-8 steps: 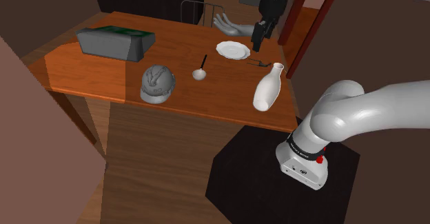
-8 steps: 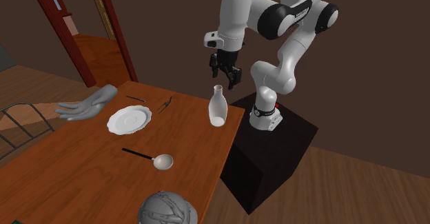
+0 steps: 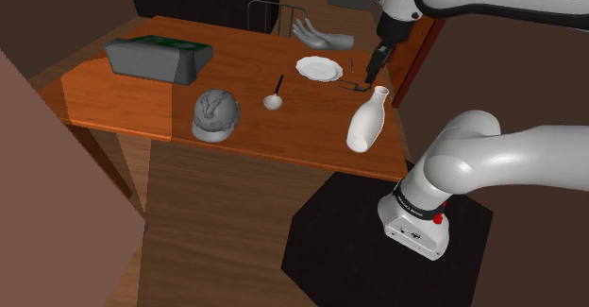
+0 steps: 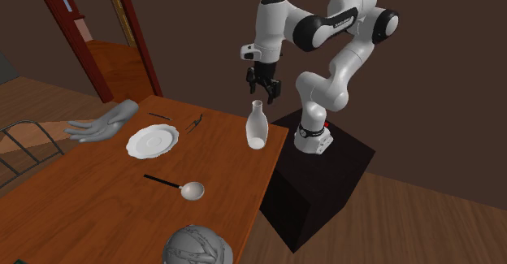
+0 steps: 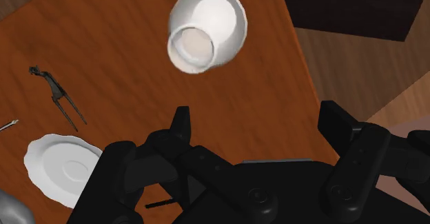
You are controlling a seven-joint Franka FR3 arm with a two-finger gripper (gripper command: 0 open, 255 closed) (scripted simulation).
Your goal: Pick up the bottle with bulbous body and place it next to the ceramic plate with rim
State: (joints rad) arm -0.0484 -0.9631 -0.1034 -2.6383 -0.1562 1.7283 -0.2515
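A white bottle with a bulbous body (image 3: 366,121) (image 4: 257,127) stands upright near the table's edge closest to the stand. In the wrist view I look down on its open mouth (image 5: 207,28). My black gripper (image 3: 373,71) (image 4: 265,97) (image 5: 258,126) hangs open a little above the bottle's neck, offset toward the plate, with its fingers apart and nothing between them. The white rimmed plate (image 3: 319,68) (image 4: 152,140) (image 5: 65,167) lies flat on the wooden table, a short way from the bottle.
A dark tong-like tool (image 3: 354,85) (image 4: 195,124) (image 5: 62,98) lies between plate and bottle. A spoon (image 3: 276,95) (image 4: 183,188), a grey helmet (image 3: 216,114), a grey hand figure (image 3: 321,37) (image 4: 106,123) and a dark box (image 3: 156,58) share the table. A red post (image 3: 415,50) stands beside it.
The gripper has swung toward the shoulder view's right, from over the plate's side to nearly above the bottle. The bottle and plate have not moved.
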